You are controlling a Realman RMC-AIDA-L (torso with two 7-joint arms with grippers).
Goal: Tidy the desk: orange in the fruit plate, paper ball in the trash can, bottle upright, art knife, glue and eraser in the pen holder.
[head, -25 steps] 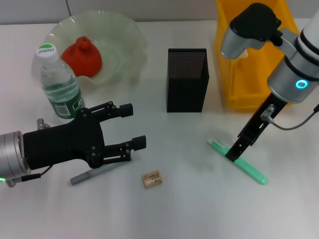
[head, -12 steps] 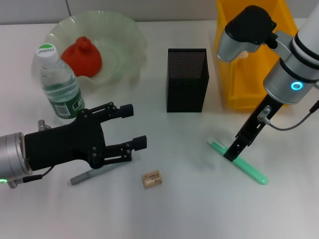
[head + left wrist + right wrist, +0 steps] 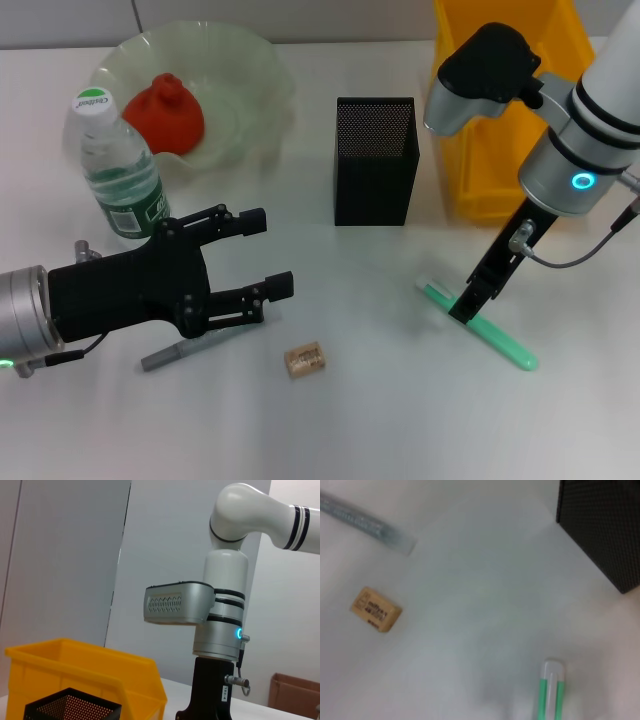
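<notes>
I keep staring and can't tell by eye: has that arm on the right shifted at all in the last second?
Yes, slightly. The right arm's elbow has drifted left, covering more of the trash can, while the right gripper stays at the green stick.

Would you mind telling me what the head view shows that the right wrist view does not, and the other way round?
Only the head view shows the orange in the fruit plate, the upright bottle, the trash can, the open left gripper and the right gripper down at the green stick. The right wrist view adds nothing of its own. Both show the eraser, the pen holder, the green stick and the grey pen.
</notes>
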